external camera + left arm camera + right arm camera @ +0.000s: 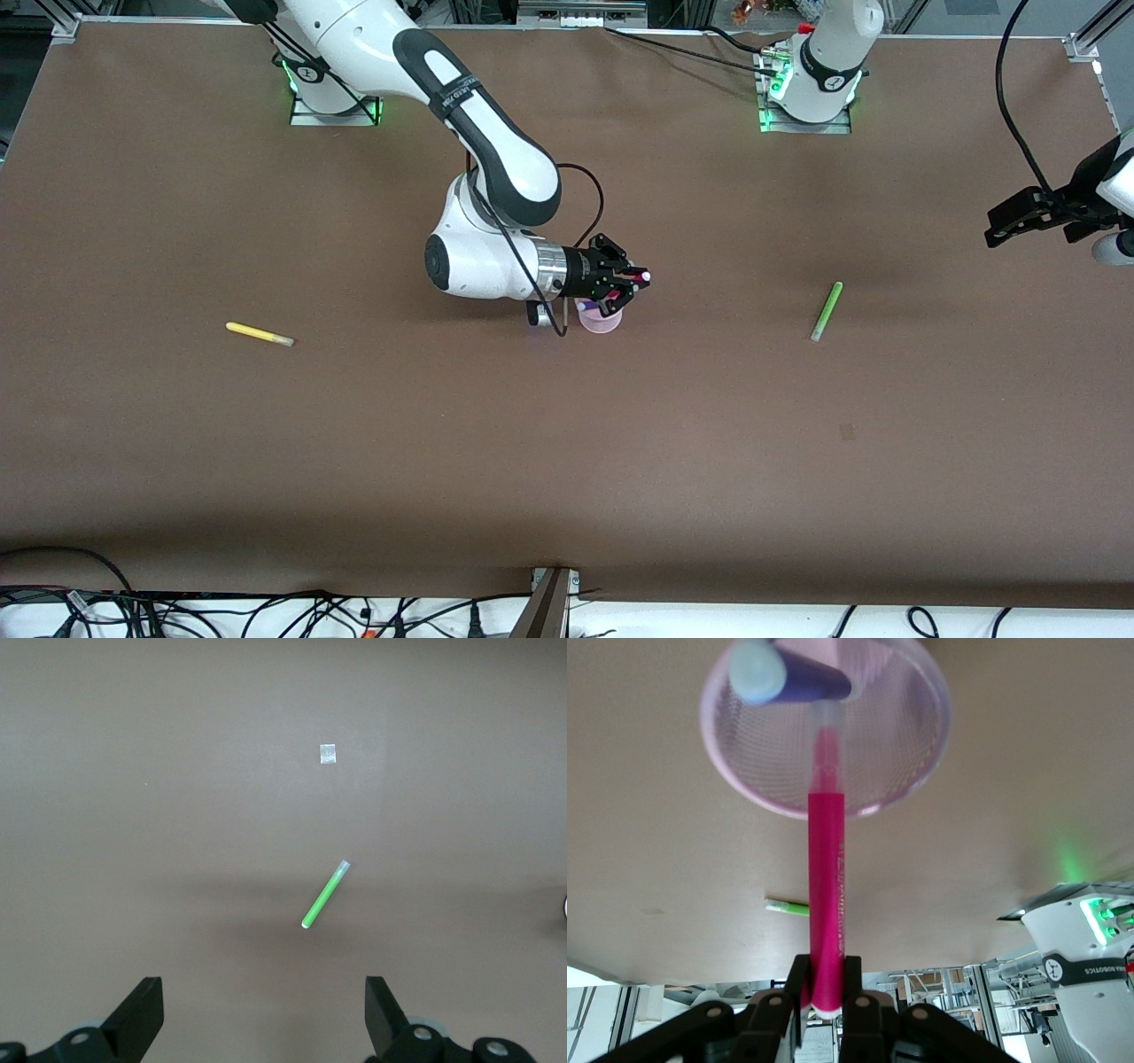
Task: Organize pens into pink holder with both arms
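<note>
The right gripper (631, 282) hangs over the pink holder (600, 319), its fingers (799, 988) clamped on the upper end of the pink pen (827, 895), whose lower tip is already inside the rim. A purple pen (793, 676) leans in the holder just beside that tip.

Risk: if the pen is let go while tilted, it could strike the purple pen or catch the rim and tip the light holder over.

The left gripper (264, 1014) waits over the table's left-arm end, fingers wide apart, the green pen (325, 895) lying ahead of them. The yellow pen (259, 334) lies well away toward the right arm's end.

Only the right wrist view shows the pink pen's tip inside the rim; only the front view shows the yellow pen.
</note>
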